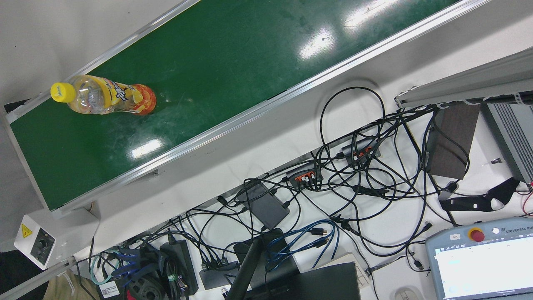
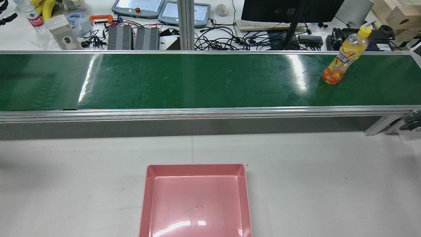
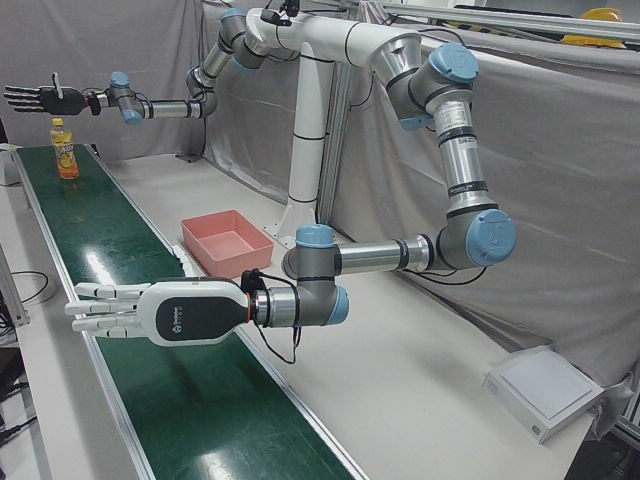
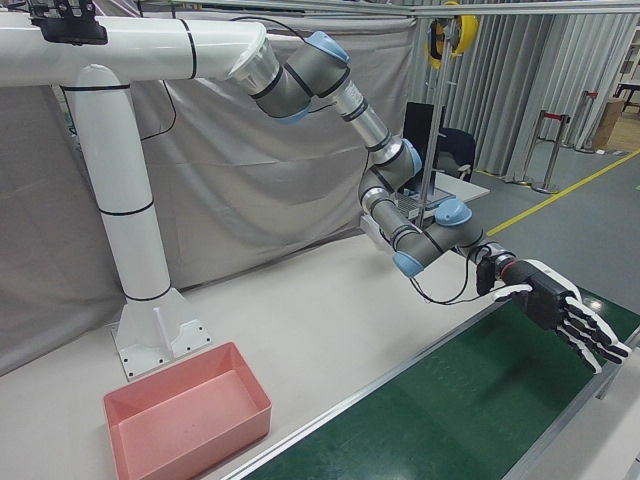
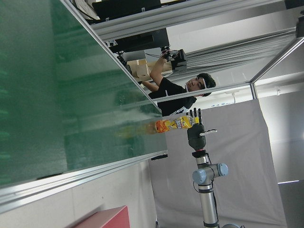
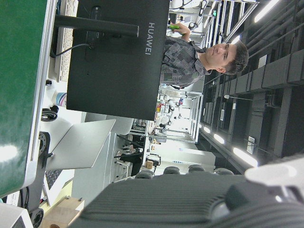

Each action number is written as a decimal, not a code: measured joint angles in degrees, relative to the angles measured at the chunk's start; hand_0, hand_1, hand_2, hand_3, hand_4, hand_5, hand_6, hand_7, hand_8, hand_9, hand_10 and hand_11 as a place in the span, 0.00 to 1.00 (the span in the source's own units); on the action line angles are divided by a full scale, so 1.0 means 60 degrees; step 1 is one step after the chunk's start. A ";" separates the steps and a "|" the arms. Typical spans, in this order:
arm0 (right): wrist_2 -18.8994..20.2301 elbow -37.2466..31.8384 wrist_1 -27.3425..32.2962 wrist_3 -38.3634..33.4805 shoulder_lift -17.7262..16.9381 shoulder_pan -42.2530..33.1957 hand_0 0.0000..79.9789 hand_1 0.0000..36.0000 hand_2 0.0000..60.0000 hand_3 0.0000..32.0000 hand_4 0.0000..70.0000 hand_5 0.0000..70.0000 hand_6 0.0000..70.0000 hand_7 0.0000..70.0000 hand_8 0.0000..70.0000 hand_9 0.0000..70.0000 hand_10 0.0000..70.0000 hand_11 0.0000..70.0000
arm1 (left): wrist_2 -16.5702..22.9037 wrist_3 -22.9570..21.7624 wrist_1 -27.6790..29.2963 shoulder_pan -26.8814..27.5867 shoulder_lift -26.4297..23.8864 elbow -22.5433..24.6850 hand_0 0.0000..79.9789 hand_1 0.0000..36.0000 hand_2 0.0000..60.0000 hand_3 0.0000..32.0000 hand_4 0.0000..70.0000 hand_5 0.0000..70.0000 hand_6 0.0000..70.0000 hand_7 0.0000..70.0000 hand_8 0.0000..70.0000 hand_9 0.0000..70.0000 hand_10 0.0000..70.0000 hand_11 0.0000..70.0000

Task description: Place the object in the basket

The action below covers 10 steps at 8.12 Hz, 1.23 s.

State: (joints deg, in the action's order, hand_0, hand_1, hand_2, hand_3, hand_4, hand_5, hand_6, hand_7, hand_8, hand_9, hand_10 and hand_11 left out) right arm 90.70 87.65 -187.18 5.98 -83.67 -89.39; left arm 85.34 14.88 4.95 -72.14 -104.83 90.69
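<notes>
- Bottle [image 2: 344,56] stands upright at the belt's [image 2: 197,82] far right end.
- Pink basket [image 2: 144,197] sits near, on the table [image 2: 329,184].
- Left hand [image 3: 105,308] and right hand [image 4: 565,320] hover flat, fingers spread, holding nothing.
- Cables [image 1: 366,175] clutter beyond the belt.

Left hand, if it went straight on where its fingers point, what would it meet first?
Probably nothing: the left hand hovers above the conveyor belt, fingers aimed across it, and the way looks free.

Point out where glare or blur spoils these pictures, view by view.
Front view: white lamp glare patches on the green belt. Rear view: streaks of glare on the belt and a sheen in the pink basket. Left hand view: the near belt is blurred, the bottle sharper. Right hand view: the foreground is out of focus.
</notes>
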 measured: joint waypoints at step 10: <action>0.0001 0.0004 -0.0001 0.0000 0.0000 0.0000 0.00 0.00 0.00 0.00 0.00 0.00 0.00 0.00 0.00 0.00 0.00 0.00 | 0.0000 -0.0005 -0.0019 -0.0003 0.0011 0.0001 0.59 0.43 0.19 0.00 0.00 0.21 0.01 0.00 0.00 0.02 0.09 0.16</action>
State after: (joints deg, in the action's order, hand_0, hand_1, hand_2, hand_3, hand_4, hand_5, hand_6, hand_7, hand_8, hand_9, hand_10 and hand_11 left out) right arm 90.70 87.68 -187.19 5.98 -83.67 -89.39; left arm 85.34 14.85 4.84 -72.16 -104.77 90.70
